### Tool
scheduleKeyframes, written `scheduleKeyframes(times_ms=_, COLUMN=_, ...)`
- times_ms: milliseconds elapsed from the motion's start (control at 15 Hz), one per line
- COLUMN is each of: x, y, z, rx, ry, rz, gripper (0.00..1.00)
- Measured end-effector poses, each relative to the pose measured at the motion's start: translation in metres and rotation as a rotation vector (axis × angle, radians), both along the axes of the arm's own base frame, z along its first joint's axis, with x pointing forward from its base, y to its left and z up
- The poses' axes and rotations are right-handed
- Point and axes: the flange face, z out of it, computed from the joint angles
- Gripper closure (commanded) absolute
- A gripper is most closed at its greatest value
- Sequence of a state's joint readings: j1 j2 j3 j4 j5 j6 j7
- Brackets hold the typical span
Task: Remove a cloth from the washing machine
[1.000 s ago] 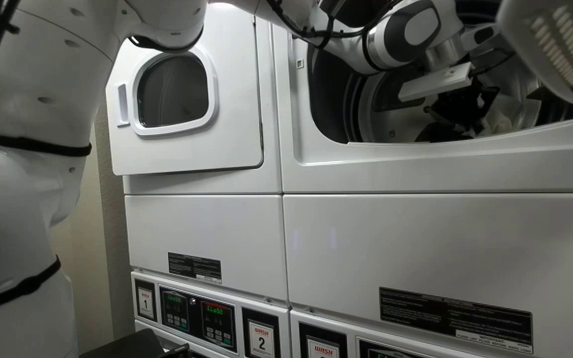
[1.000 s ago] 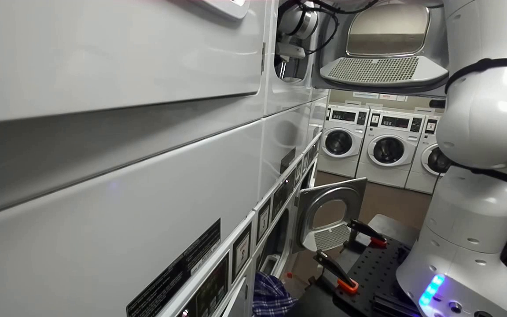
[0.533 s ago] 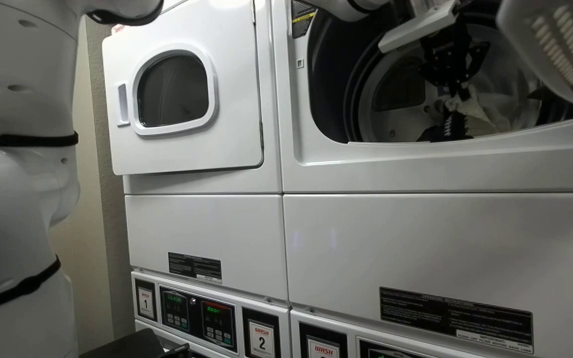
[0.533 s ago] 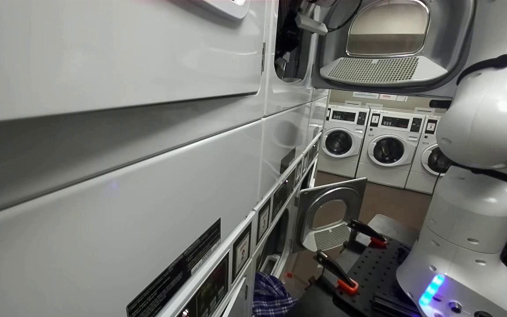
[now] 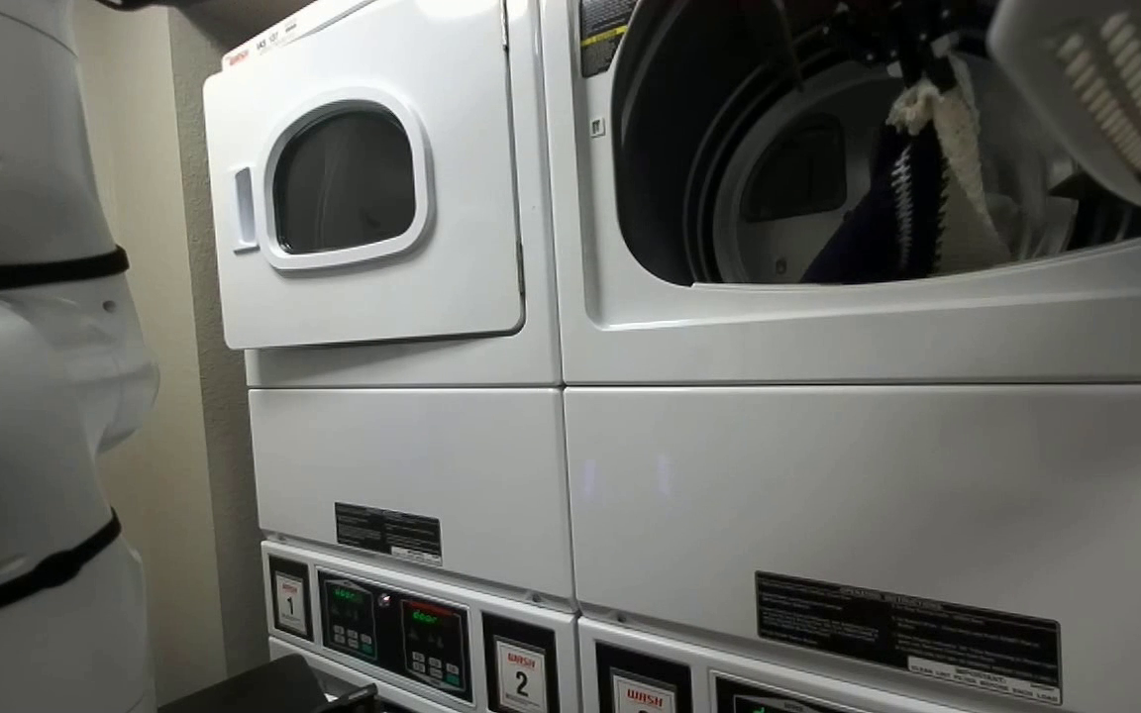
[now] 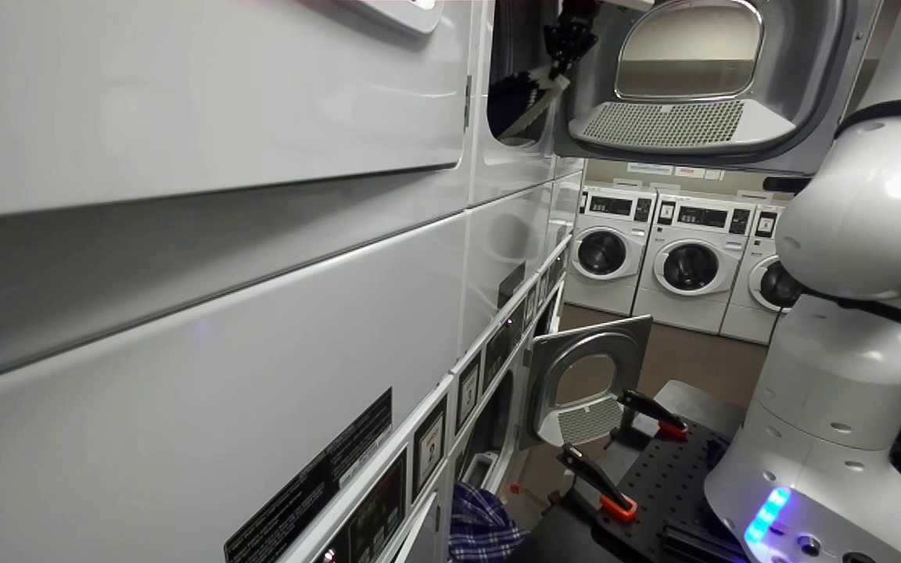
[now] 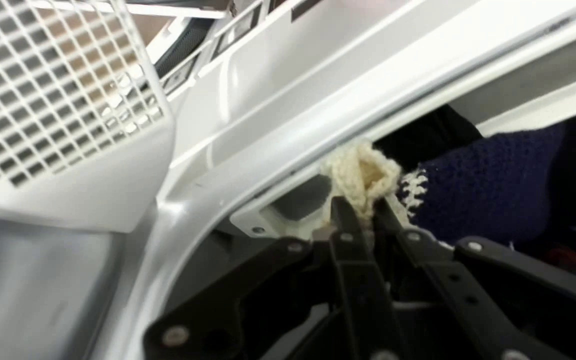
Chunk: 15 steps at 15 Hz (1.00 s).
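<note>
Background: 3 washers (image 6: 687,266). Machine (image 5: 778,342): door (image 6: 677,125) swung wide, presumably for access. 1 cloth (image 7: 460,190), cream and navy: cream end bunched, clamped in claw (image 7: 362,209); navy part hanging inside machine. End grip likely meant for drawing length out.

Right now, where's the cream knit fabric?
In the wrist view, right of centre, the cream fabric is pinched in the gripper, just left of the purple knit.

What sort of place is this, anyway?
Probably a shared laundry room: there's a row of round-doored washers, numbered WASH labels, and a knitted cloth at the mouth of an open machine.
</note>
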State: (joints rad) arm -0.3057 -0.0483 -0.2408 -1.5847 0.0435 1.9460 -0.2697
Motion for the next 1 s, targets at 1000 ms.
scheduleKeyframes(times_ms=1000, x=-0.105, y=-0.022, z=-0.062, rx=0.007, ry=0.688, rz=0.106, gripper=0.93)
